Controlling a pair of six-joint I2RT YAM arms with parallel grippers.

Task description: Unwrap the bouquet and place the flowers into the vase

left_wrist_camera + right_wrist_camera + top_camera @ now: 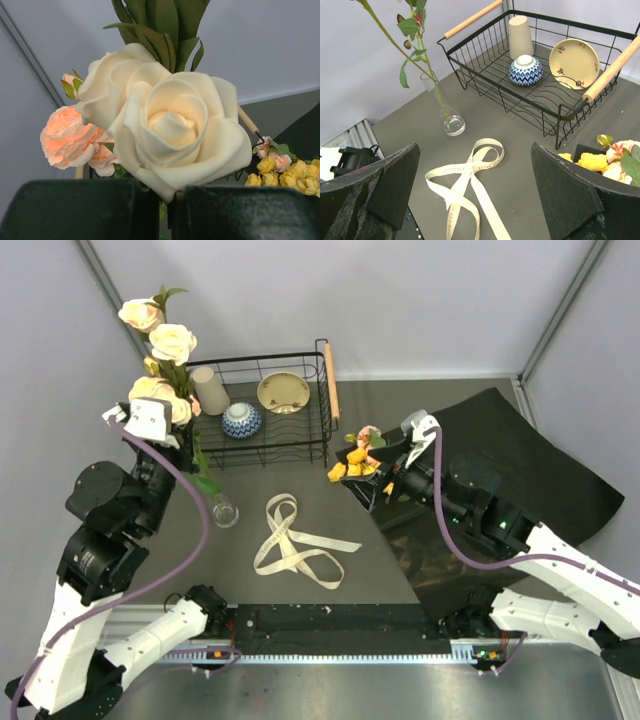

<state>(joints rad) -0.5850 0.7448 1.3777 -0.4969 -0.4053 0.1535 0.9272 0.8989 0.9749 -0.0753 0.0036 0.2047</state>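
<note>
My left gripper [150,422] is shut on the stems of tall cream and peach flowers [160,340], held upright at the far left. In the left wrist view a big cream rose [170,120] sits just above the shut gripper [170,200]. A green stem reaches down into the small clear vase [222,510], which also shows in the right wrist view as the vase [451,120]. My right gripper [385,468] stands open and empty beside a small cluster of yellow and pink flowers [358,455] lying at the edge of the black paper [530,470]. Its fingers [390,185] are wide apart over the table.
A cream ribbon [295,540] lies loose between the arms. Behind it stands a black wire basket [322,400] with wooden handles, holding a beige cup [210,390], a blue-patterned bowl [242,420] and a cream plate [283,392]. Grey walls close in on both sides.
</note>
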